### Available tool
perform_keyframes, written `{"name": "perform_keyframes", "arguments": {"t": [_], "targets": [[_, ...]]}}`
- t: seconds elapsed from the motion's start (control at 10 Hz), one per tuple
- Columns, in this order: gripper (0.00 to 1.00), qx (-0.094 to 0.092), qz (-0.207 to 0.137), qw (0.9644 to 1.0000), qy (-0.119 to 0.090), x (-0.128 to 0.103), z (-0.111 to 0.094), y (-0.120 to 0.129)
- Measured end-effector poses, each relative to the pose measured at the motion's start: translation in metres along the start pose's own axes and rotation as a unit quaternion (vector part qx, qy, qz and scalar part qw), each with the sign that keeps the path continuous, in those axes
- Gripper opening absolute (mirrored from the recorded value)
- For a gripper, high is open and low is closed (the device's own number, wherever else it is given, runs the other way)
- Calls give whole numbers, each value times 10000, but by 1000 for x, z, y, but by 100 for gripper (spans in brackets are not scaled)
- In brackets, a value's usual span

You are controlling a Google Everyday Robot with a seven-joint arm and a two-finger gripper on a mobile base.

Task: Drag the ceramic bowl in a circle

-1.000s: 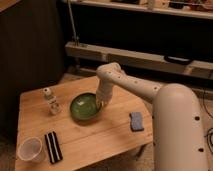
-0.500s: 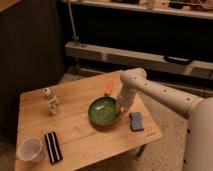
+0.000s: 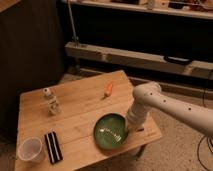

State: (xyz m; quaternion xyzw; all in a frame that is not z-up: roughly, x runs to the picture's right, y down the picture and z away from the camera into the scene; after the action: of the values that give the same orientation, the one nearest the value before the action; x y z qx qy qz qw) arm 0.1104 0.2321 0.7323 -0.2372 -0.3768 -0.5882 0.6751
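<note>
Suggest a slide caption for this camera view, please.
Gripper at the green bowl's right rim, near the table's front edge.

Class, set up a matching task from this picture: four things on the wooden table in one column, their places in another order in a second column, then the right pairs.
1 ceramic bowl
2 carrot
3 white cup
4 small bottle

A near left corner
B far side, middle
C near right edge, beside the gripper
D left part, behind the black bar

Pairs: 1-C, 2-B, 3-A, 4-D

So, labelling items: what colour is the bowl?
Glossy green bowl, claw at its right rim; camera view.
</note>
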Motion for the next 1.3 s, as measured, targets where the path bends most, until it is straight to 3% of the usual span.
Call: {"name": "perform_keyframes", "arguments": {"t": [0.1,0.3,0.6,1.0,1.1,1.3], "targets": [[0,71,-254,9996,-40,-14,3,-22],[0,150,-544,9984,-107,-21,10,-66],[0,203,-834,9961,-219,-3,27,-146],[0,179,-807,9961,-296,53,43,-226],[0,136,-665,9973,-296,81,43,-237],[0,35,-385,9988,-316,123,42,-234]]}}
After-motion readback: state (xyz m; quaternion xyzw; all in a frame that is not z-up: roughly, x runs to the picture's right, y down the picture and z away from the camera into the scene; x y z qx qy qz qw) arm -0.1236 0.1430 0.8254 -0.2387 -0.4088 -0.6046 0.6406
